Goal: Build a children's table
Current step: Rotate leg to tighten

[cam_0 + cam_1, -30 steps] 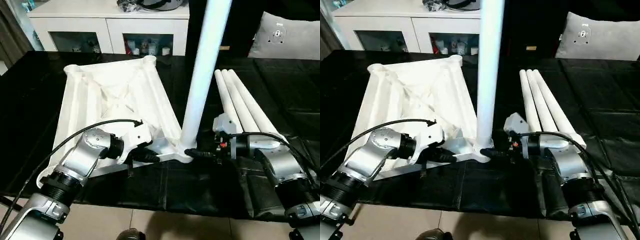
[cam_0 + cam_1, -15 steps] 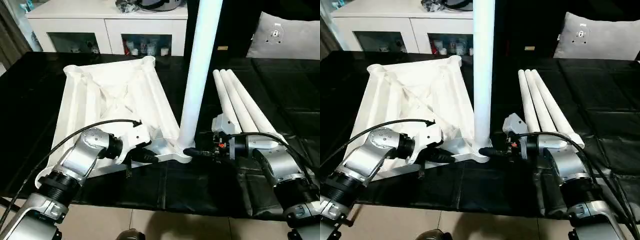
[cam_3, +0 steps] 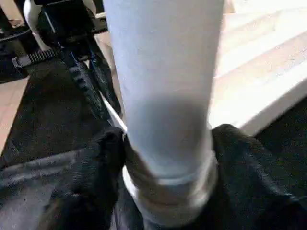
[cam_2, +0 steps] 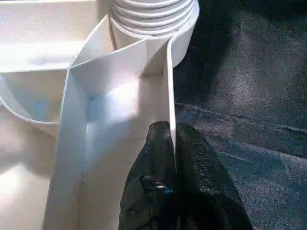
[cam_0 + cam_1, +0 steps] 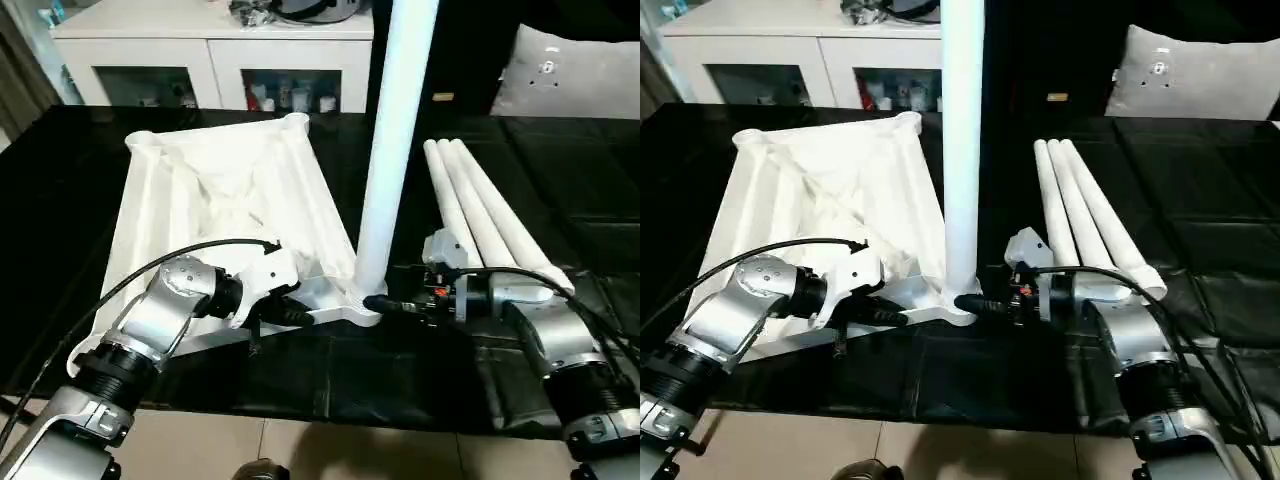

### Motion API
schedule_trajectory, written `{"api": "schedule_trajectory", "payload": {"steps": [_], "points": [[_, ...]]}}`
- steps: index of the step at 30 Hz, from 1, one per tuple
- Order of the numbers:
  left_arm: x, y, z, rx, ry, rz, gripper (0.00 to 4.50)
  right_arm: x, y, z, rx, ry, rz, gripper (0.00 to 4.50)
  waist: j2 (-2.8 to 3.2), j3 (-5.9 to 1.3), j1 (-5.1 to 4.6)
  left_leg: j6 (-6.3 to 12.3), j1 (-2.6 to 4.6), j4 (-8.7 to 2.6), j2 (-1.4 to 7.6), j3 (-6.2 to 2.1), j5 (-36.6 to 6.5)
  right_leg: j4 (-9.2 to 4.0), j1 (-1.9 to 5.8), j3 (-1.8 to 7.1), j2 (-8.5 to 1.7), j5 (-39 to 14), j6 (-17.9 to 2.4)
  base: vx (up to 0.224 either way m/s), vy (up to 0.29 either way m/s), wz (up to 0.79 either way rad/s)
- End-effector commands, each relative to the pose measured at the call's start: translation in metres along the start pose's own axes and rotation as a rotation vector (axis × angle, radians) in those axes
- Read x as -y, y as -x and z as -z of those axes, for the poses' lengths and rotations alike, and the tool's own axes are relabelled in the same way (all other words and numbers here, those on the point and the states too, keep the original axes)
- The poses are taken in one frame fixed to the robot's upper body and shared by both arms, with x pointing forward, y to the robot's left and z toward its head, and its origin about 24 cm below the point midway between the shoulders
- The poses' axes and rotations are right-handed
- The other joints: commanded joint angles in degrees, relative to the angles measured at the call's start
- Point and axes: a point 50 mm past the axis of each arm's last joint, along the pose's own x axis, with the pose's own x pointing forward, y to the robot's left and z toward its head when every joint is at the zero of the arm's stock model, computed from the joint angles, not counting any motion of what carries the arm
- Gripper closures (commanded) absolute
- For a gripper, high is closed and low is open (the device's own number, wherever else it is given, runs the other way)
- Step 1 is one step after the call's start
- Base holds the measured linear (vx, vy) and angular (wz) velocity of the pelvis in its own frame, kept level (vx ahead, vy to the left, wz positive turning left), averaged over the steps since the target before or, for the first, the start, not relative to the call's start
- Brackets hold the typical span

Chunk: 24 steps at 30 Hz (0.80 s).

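Observation:
The white table top (image 5: 220, 190) lies ribbed side up on the black cover. One white leg (image 5: 385, 180) stands nearly upright in the near right corner socket (image 4: 153, 19). My right gripper (image 5: 375, 303) is shut on the base of that leg, and the right wrist view has a black finger on each side of the tube (image 3: 163, 86). My left gripper (image 4: 171, 132) is shut on the thin rim wall of the table top just beside the socket, seen from the head camera at the top's near edge (image 5: 298, 314). Three loose legs (image 5: 480, 215) lie side by side to the right.
A white cabinet (image 5: 215, 50) with glass doors stands behind the work surface. A grey cushion (image 5: 570, 70) sits at the back right. The black cover (image 5: 400, 380) ends at the near edge above a tiled floor (image 5: 330, 450).
The standing leg has swung from leaning right to nearly upright. Both grippers keep their hold in the same places.

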Motion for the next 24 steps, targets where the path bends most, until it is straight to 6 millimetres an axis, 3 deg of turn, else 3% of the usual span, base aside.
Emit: {"api": "schedule_trajectory", "payload": {"steps": [1,2,11,20,24], "points": [[0.0082,-0.0095,-0.0066,0.000,-0.045,0.087,4.50,-0.0039,-0.0064,-0.0025,-0.007,0.017,-0.034,1.20,0.24,-4.03,-0.05,2.34,1.58,-4.01,4.08,-1.72,-12.4,-4.52,2.10,3.05,-5.48,-5.7,-13.8,0.000,0.000,0.00],[0.0079,-0.0096,-0.0066,-0.001,-0.046,0.086,4.50,-0.0032,-0.0070,-0.0025,-0.015,0.039,-0.020,0.89,0.27,-4.02,0.12,2.44,1.59,-3.99,4.12,-1.70,-12.2,-4.47,2.05,3.07,-5.46,-5.2,-13.8,0.000,0.000,0.00],[0.0057,-0.0091,-0.0061,-0.005,-0.050,0.074,4.50,-0.0010,-0.0100,-0.0038,-0.011,0.012,-0.006,0.89,0.33,-4.03,0.22,2.19,1.52,-4.12,4.11,-1.77,-12.5,-4.42,2.12,3.06,-5.47,-5.2,-13.4,0.000,0.000,0.00],[0.0047,-0.0082,-0.0055,-0.007,-0.049,0.070,4.50,-0.0034,-0.0090,-0.0007,-0.001,-0.017,-0.019,1.71,0.35,-4.02,0.24,2.01,1.52,-4.11,4.09,-1.77,-12.6,-4.45,2.15,3.08,-5.51,-5.2,-13.3,0.000,0.000,0.00],[0.0042,-0.0080,-0.0057,-0.002,-0.043,0.068,4.50,-0.0064,-0.0121,0.0012,0.013,-0.040,-0.025,1.82,0.36,-4.03,0.26,1.96,1.52,-4.14,4.13,-1.77,-12.7,-4.43,2.14,3.08,-5.53,-5.4,-13.4,0.000,0.000,0.00]]}}
